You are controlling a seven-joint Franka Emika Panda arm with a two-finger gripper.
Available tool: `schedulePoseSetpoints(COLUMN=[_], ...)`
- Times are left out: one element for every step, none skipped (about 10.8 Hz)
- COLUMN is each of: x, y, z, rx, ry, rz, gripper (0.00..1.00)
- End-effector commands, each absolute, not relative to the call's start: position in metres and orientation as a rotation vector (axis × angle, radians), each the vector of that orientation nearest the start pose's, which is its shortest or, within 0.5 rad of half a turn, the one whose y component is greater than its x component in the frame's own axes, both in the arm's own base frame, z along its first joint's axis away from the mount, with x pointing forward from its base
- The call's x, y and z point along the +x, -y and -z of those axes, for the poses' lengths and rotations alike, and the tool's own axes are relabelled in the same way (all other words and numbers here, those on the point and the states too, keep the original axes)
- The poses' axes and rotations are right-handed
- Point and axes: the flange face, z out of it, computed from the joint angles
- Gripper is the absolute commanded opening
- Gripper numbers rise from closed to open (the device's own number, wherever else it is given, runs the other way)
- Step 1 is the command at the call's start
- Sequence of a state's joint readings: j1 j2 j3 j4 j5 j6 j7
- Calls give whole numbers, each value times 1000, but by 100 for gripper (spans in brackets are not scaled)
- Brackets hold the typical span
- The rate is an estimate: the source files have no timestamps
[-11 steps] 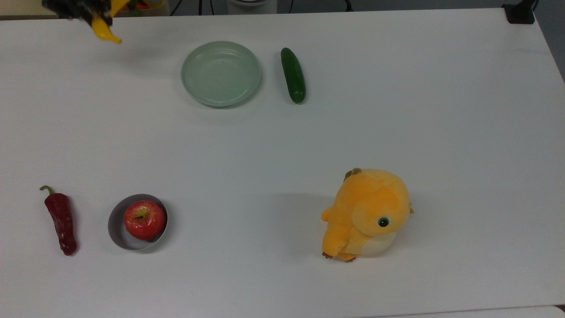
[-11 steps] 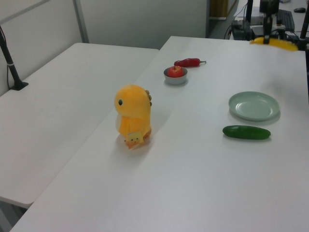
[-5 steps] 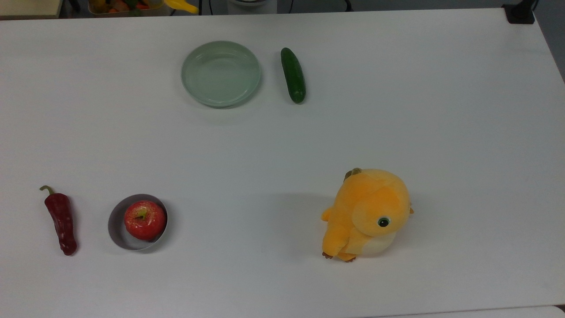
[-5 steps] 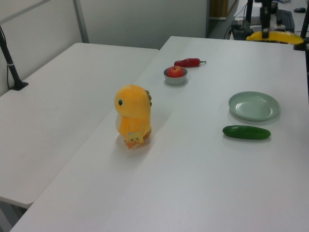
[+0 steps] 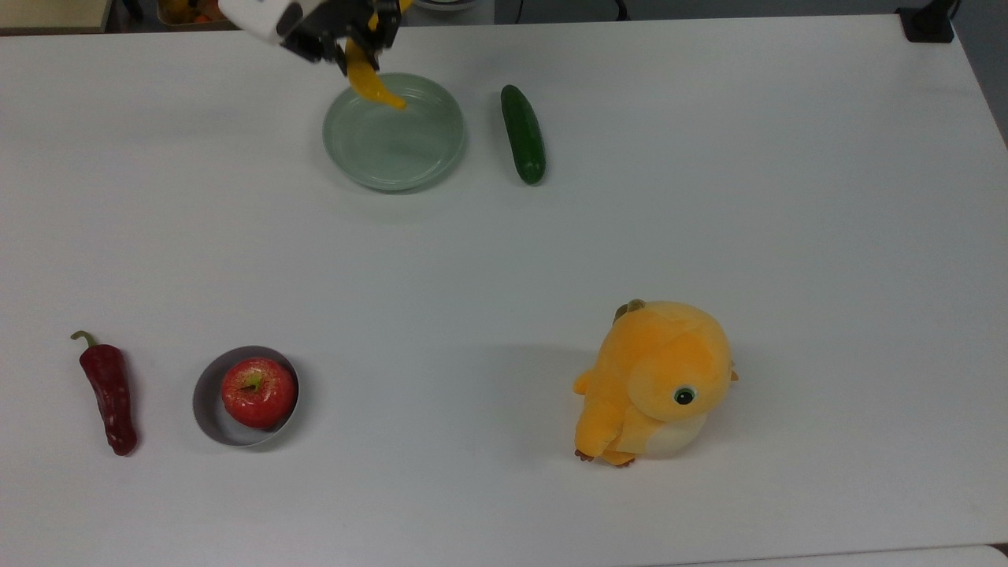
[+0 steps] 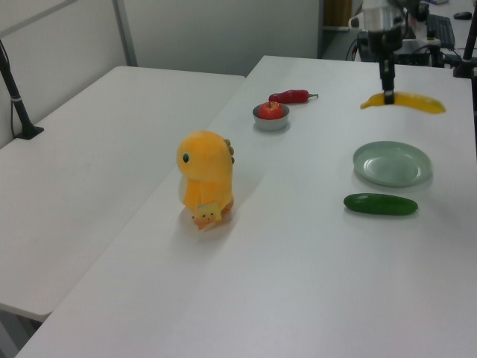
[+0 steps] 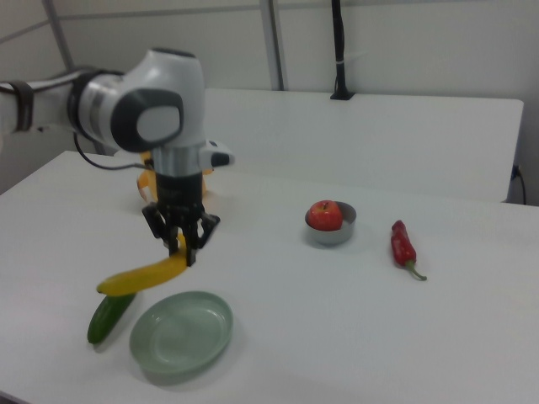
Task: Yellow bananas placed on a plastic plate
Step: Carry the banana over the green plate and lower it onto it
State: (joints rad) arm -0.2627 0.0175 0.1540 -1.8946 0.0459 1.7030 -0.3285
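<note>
The hand (image 7: pixel 181 241) grips the banana (image 7: pixel 143 277) level above the plate (image 7: pixel 181 338).

1 banana (image 5: pixel 372 82) — 1 plate (image 5: pixel 394 142) — 1 cucumber (image 5: pixel 524 135) | 1 chili pepper (image 5: pixel 109 394) | 1 apple (image 5: pixel 258 391) | 1 bowl (image 5: pixel 206 402) | 1 plush toy (image 5: pixel 654 383)

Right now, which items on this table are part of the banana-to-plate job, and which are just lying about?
Part of the job:
- banana, held in the gripper
- plastic plate, nothing resting on it yet

Lying about:
- cucumber
- chili pepper
- red apple in grey bowl
- plush toy
</note>
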Motion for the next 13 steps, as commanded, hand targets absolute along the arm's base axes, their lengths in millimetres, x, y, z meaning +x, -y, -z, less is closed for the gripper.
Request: schedulePoseSetpoints(x=[551,555,560,562,563,562,558,557,557,557,556,556,557], y=[57,59,60,57,50,48,48,49,49,50,50,50,50], z=[-414,-390,-373,-360,-349,-340,-332,-331,-331,-331,-333,-337,-350], rx=[-3054,-3063,-3080,-3092,-3098,-3113,-3117,-3117,-3117,-3117,-3117,-3119,-3129], ry=[311,311,292,291,287,285,287,287,284,279,281,281,276], rz=[-279,-294,-278,-281,-303,-334,-365,-373,-373,-376,-376,-372,-340], gripper=[5,5,6,6,6,7,15,26,57,85,100,100,100])
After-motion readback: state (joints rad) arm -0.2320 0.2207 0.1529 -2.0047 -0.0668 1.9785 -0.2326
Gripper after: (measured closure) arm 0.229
